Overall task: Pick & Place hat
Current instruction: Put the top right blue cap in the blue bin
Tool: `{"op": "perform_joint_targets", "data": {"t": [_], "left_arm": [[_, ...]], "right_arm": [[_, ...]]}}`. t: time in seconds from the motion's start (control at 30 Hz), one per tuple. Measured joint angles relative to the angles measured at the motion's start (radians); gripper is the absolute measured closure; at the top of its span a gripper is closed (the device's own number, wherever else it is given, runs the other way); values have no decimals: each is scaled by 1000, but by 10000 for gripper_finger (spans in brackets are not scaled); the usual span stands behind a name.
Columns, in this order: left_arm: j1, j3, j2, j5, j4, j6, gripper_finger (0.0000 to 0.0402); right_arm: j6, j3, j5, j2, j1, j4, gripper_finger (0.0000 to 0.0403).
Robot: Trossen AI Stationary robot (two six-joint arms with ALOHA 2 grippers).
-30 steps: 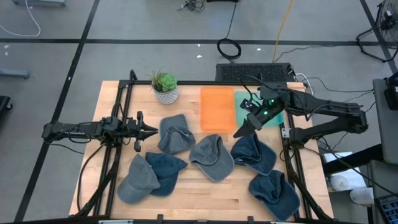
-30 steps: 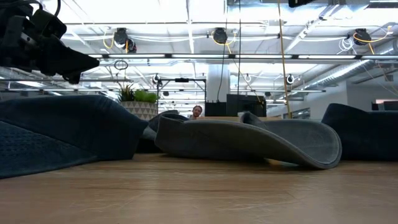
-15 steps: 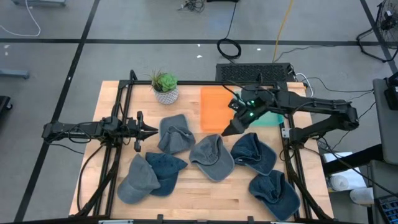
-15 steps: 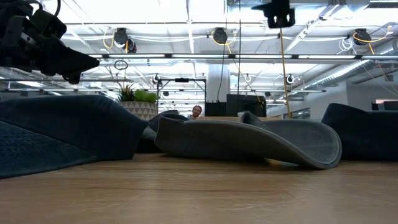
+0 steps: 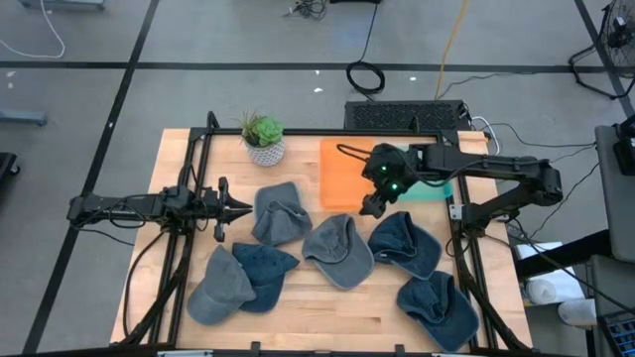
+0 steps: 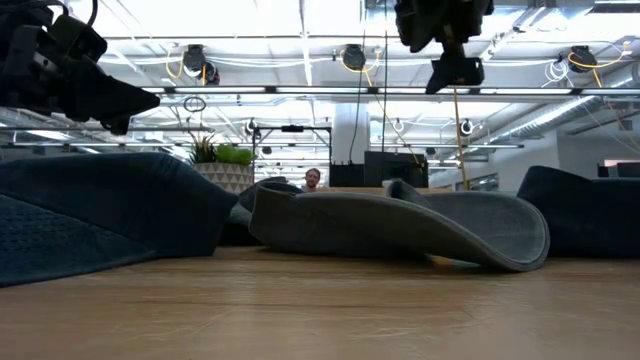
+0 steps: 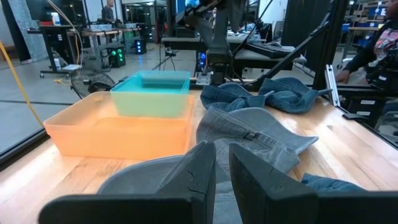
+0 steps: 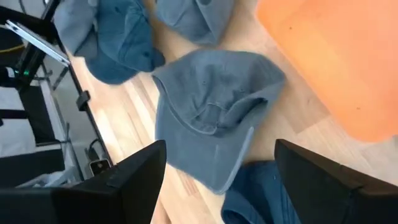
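- Right gripper point(image 5: 371, 206) hangs over the near edge of the orange plastic bin point(image 5: 342, 174), well above the table point(image 5: 298, 297); its fingers point(image 8: 124, 180) stand wide apart and hold nothing.
- Grey fabric cap point(image 5: 339, 250) lies flat at table centre, directly below and in front of the right gripper, untouched.
- Teal plastic bin point(image 7: 152, 93) sits just beside the orange one.
- Left gripper point(image 5: 241, 209) waits at the table's left, beside a blue-grey cap point(image 5: 280, 213); fingers nearly closed, empty.
- Other denim caps lie scattered around.
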Motion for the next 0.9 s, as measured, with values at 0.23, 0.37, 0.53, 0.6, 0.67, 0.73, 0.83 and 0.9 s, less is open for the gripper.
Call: {"op": "perform_joint_targets", "data": {"t": [0.23, 0.37, 0.53, 0.6, 0.67, 0.73, 0.83, 0.9], "left_arm": [[0, 0, 0, 0, 1, 0, 350], [0, 0, 0, 0, 1, 0, 350], [0, 0, 0, 0, 1, 0, 350], [0, 0, 0, 0, 1, 0, 350], [0, 0, 0, 0, 1, 0, 350], [0, 0, 0, 0, 1, 0, 350], [0, 0, 0, 0, 1, 0, 350], [0, 0, 0, 0, 1, 0, 350]], "right_arm": [[-13, 41, 10, 51, 52, -96, 112], [-76, 134, 101, 114, 74, -264, 112], [-94, 204, 158, 149, 93, -399, 112], [-94, 231, 157, 154, 105, -426, 112], [-94, 266, 158, 174, 122, -459, 112], [-98, 292, 166, 182, 138, -490, 112], [-114, 333, 180, 209, 150, -506, 112], [-115, 335, 180, 219, 154, -520, 112]]}}
